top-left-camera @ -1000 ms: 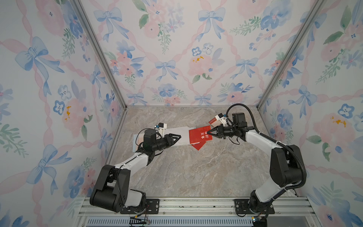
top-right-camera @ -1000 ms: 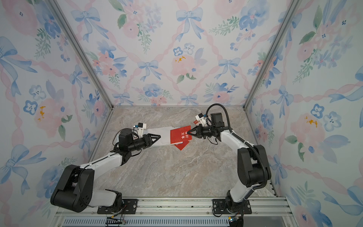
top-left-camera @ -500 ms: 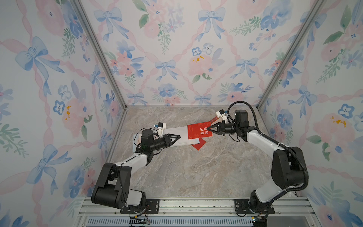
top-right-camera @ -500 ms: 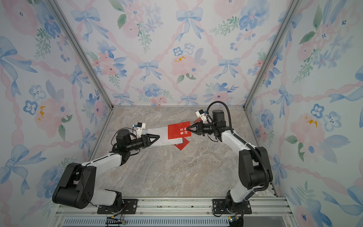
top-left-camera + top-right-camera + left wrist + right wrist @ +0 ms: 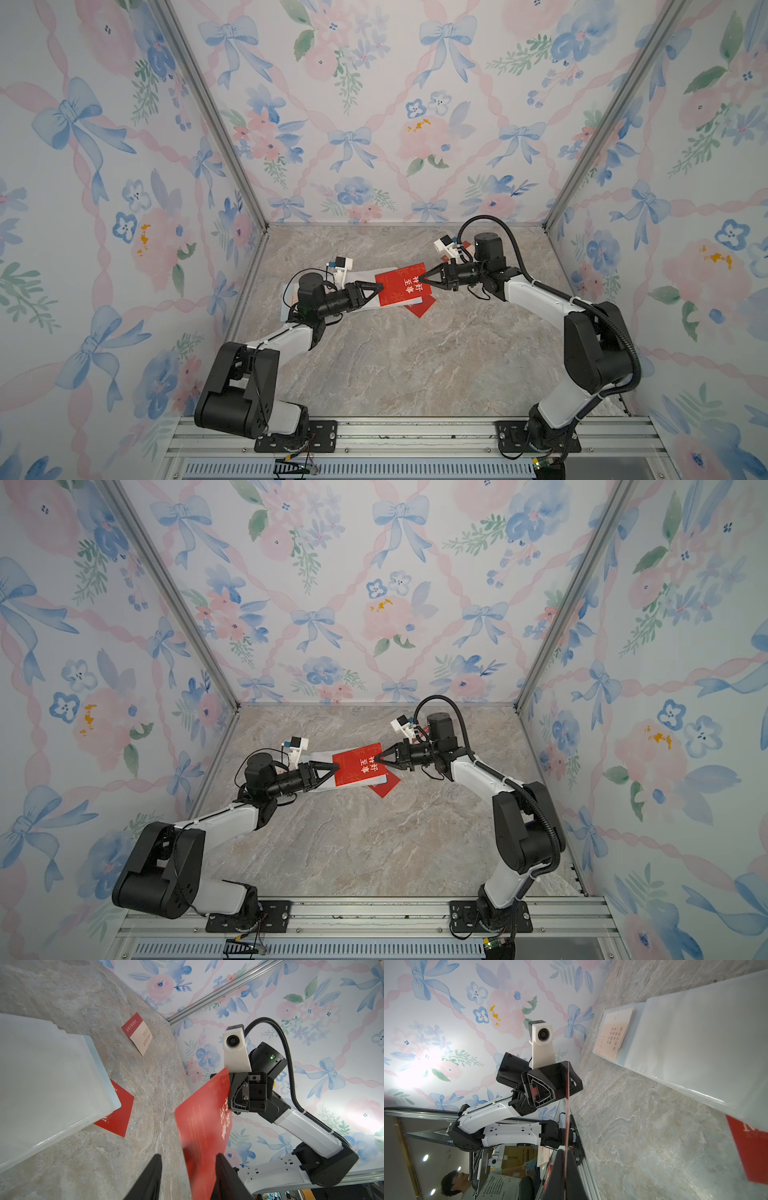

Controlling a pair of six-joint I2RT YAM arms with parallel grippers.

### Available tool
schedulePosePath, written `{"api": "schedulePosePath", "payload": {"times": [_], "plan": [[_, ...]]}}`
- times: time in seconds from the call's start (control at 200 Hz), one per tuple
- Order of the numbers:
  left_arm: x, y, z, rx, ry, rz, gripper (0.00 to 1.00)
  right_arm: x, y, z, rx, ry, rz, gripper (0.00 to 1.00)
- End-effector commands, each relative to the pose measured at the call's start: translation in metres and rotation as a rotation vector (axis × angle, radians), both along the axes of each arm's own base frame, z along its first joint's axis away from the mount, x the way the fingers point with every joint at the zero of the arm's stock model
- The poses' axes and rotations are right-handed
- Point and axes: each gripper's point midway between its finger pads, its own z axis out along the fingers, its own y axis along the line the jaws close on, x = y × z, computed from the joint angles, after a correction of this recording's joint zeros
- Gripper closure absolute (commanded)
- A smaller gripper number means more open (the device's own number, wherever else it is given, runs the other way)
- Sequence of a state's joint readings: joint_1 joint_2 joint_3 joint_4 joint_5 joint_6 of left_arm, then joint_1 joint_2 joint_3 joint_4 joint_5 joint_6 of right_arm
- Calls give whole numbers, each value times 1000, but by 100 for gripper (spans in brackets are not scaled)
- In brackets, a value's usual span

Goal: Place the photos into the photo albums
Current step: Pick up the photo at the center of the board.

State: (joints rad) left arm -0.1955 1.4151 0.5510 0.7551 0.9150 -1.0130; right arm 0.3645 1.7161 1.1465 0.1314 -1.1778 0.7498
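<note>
Right gripper (image 5: 424, 277): jaws clamped on one edge of a red card (image 5: 401, 289), held clear of the table. The card is stiff, flat and glossy, with white characters.

Left gripper (image 5: 188, 1167): jaws apart, with the card's opposite edge between them. I cannot tell whether they touch it. This reads as a hand-over, probably to re-grip for sleeving.

Below both jaws is the photo album (image 5: 52, 1084), lying open, with milky plastic pages and a rounded corner. A second red card (image 5: 118, 1118) is tucked partly under that corner.

Beyond the right jaws, toward the back wall, a cream card with a red band (image 5: 137, 1034) lies flat on the marble-look table (image 5: 415, 353).
</note>
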Motion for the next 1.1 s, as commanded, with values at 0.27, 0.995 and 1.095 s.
{"api": "schedulePosePath", "payload": {"times": [0.27, 0.995, 1.095], "plan": [[-1, -3, 16, -28, -34, -22, 65, 4, 24, 1, 40, 4, 52, 100], [29, 114, -57, 127, 184, 325, 100, 17, -4, -47, -224, -25, -24, 64], [34, 148, -78, 307, 274, 434, 100, 16, -6, -50, -239, -28, -29, 64]]}}
